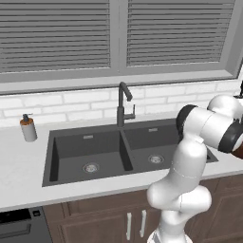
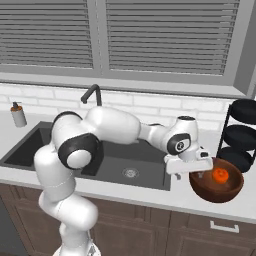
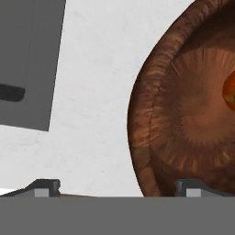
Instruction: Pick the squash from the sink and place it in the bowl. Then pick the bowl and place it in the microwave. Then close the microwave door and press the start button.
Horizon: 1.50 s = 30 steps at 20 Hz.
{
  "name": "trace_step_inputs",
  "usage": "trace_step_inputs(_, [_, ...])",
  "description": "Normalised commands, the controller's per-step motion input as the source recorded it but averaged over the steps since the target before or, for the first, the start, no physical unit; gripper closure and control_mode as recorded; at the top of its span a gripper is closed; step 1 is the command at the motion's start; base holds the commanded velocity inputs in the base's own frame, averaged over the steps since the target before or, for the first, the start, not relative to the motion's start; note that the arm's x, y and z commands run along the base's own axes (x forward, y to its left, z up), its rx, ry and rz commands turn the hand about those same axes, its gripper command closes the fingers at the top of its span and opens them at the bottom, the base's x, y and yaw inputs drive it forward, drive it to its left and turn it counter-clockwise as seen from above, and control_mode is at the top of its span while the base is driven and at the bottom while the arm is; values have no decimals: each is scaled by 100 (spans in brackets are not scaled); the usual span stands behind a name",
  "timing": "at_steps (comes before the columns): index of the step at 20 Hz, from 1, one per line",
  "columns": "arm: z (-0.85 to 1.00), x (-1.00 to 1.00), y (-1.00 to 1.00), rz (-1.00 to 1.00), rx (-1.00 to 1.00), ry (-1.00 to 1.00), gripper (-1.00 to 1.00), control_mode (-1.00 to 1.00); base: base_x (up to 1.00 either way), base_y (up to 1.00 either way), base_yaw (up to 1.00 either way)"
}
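Observation:
The squash (image 2: 220,175), small and orange-red, lies inside the reddish-brown bowl (image 2: 212,194) on the counter right of the sink (image 2: 145,167). My gripper (image 2: 200,172) hangs open over the bowl's left rim. In the hand view the bowl (image 3: 183,114) takes up the right side, with a sliver of the squash (image 3: 231,89) at the right edge. The bowl's rim runs down between my wide-apart fingertips (image 3: 46,186), and the gripper (image 3: 117,187) holds nothing. From the left base camera both basins of the sink (image 1: 71,147) lie bare. The microwave and its door are out of view.
A dark faucet (image 1: 122,104) rises behind the sink, and a soap bottle (image 1: 28,128) stands on the counter to its left. A black tiered rack (image 2: 242,135) stands just behind the bowl. White counter (image 3: 92,92) lies between the sink's corner (image 3: 27,59) and the bowl.

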Motion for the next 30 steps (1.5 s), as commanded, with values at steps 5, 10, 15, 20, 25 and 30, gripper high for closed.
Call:
trace_step_inputs(5, [0,21,-43,13,0,0,-100,-100,0,0,0])
trace_step_inputs(10, [-26,5,-22,14,0,0,-100,-100,0,0,0])
trace_step_inputs(15, [-37,0,0,14,0,-1,100,-100,0,0,0])
trace_step_inputs(20, [-30,-1,7,2,0,0,100,-100,0,0,0])
trace_step_inputs(25, [21,-23,4,0,0,-2,100,-100,0,0,0])
trace_step_inputs(30, [88,-46,19,0,0,-12,100,-100,0,0,0])
